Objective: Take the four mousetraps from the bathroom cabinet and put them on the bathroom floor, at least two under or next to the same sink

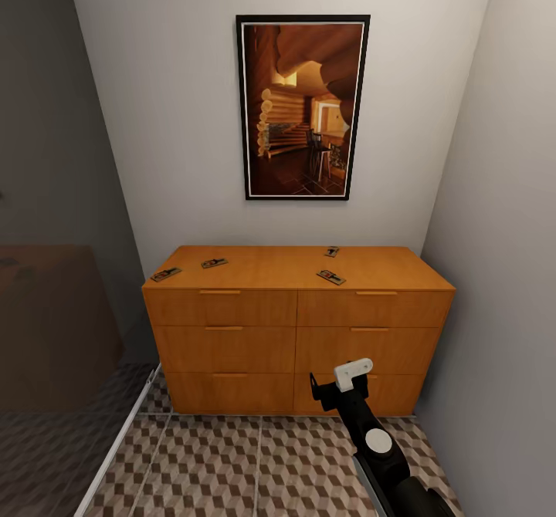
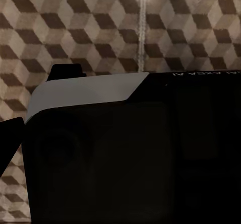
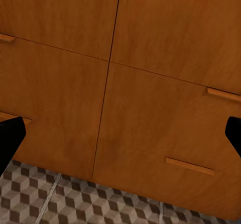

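Observation:
Several mousetraps lie on top of the cabinet (image 1: 232, 339) in the head view: one at the left front corner (image 1: 166, 274), one just behind it (image 1: 215, 263), one near the back right (image 1: 332, 251) and one right of centre (image 1: 330, 276). My right gripper (image 1: 320, 390) hangs low in front of the bottom right drawer, a short way off it. It is open and empty, with the cabinet's drawer fronts (image 3: 150, 83) between its fingertips (image 3: 10, 136). My left gripper is open over the bathroom floor (image 2: 100, 28), one fingertip (image 2: 10, 143) showing beside the robot's dark body.
A framed picture (image 1: 303, 106) hangs above the cabinet. A grey wall (image 1: 502, 270) runs close on the right. At the left, a glass shower screen (image 1: 54, 270) and its floor rail (image 1: 116, 447) border darker tiles. Patterned floor (image 1: 232, 463) lies open before the cabinet.

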Tool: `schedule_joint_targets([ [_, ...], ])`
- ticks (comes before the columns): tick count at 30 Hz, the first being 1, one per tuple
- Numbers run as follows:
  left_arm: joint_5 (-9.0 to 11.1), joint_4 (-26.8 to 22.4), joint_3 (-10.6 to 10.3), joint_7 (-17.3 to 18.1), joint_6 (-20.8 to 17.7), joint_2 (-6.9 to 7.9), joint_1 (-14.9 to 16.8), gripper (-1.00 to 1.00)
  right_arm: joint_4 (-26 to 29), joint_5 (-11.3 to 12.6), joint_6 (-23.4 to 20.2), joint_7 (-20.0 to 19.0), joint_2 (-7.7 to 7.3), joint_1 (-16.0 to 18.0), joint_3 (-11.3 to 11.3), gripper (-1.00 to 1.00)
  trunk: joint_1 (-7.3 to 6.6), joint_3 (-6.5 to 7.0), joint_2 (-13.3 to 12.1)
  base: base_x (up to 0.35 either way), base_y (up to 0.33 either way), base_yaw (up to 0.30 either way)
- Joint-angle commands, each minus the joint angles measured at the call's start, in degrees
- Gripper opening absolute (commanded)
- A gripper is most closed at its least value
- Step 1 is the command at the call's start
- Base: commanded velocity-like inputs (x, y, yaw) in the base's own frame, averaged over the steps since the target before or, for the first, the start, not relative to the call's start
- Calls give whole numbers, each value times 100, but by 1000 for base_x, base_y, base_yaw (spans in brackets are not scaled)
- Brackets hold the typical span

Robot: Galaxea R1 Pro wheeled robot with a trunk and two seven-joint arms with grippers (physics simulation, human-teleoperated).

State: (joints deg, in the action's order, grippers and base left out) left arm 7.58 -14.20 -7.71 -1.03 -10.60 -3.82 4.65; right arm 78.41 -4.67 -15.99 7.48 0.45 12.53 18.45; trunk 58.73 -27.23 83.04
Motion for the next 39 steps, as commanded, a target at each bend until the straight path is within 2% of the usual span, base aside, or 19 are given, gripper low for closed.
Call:
schedule_joint_targets([
  [1,59,-5,-47,-11,-31,4,1,100,7,-49,-45,24,-1,4,10,100,0,-6,3,0,0,0],
  [18,59,92,-47,-4,-10,4,1,100,7,-44,-49,26,-1,4,10,100,0,-6,3,0,0,0],
  [27,59,198,-40,-7,336,-14,1,100,7,-43,-53,24,-1,4,11,100,0,-6,3,0,0,0],
  [39,59,245,-50,11,423,-18,1,100,-39,-43,-66,-11,-3,4,18,100,0,-6,3,0,0,0],
])
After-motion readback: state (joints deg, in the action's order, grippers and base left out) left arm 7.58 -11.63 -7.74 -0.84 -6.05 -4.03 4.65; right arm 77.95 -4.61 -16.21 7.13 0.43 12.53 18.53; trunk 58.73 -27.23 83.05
